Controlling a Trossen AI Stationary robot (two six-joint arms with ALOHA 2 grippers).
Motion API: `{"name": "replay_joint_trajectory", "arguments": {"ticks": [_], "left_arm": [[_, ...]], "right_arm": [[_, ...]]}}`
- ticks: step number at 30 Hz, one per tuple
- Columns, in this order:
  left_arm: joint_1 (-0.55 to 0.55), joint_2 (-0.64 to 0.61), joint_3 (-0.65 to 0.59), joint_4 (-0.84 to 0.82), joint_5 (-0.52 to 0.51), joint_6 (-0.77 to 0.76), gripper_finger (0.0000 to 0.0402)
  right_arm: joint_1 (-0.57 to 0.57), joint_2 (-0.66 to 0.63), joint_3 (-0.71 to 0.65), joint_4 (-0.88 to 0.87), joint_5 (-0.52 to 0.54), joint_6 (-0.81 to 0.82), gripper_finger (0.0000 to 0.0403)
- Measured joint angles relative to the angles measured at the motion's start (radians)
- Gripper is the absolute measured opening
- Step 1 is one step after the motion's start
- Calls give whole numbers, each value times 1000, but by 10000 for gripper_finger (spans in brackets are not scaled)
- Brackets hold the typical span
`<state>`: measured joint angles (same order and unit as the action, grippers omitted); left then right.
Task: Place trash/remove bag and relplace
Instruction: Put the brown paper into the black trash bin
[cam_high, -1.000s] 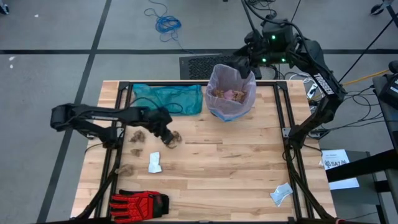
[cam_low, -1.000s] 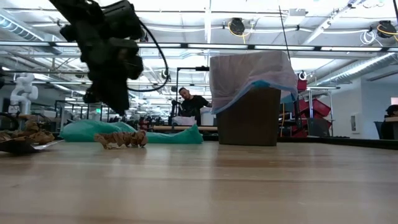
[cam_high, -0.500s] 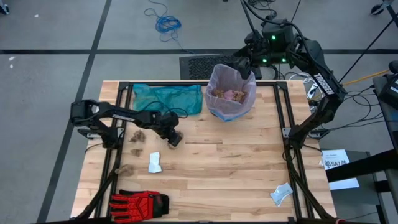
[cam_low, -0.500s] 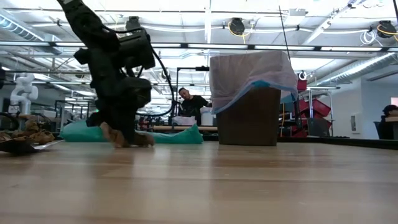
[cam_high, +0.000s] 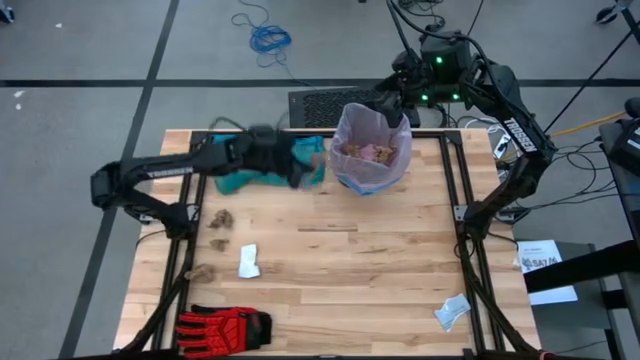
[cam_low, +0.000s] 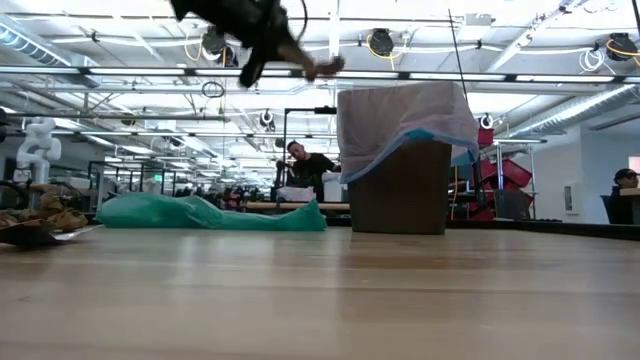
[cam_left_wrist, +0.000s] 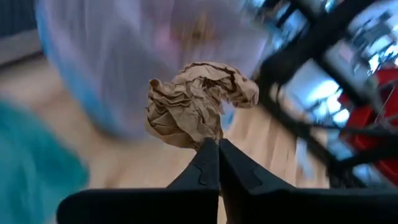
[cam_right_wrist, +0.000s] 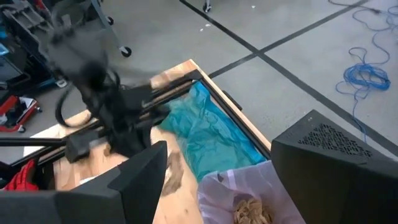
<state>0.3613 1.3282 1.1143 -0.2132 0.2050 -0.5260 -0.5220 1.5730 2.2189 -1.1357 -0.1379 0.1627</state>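
Fingers of the left gripper (cam_left_wrist: 217, 149) are pressed together on a crumpled brown paper wad (cam_left_wrist: 198, 102), held high above the table (cam_high: 380, 260), over the teal bag (cam_high: 250, 160) and just beside the bag (cam_high: 372, 150). That pink-lavender bag lines a dark bin (cam_low: 398, 188) at the table's far edge, blue drawstring hem folded over the rim, brown scraps and something pink inside. The right gripper (cam_right_wrist: 217, 162) hangs spread wide just behind the bin, holding nothing.

Below and nearer than the left gripper, the pale wood planks carry three more brown wads (cam_high: 220, 216), one white paper scrap (cam_high: 248, 262), one red-and-black glove (cam_high: 225, 325) at the near left corner, and one crumpled silvery wrapper (cam_high: 452, 312) near the right corner. A black frame runs along the table's sides. Around it lies grey floor with dark seams and one coil of blue cable (cam_high: 268, 38). Across the table, the room is a bright workshop with ceiling lights and one person (cam_low: 305, 165) standing far back
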Motion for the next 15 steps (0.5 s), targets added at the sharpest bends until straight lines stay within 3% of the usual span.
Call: {"name": "replay_joint_trajectory", "arguments": {"ticks": [8, 15], "left_arm": [[117, 230, 347, 0, 71, 128, 1], [127, 534, 674, -8, 240, 143, 1]], "right_arm": [[0, 0, 0, 27, 0, 0, 279], [0, 0, 0, 46, 1, 0, 279]]}}
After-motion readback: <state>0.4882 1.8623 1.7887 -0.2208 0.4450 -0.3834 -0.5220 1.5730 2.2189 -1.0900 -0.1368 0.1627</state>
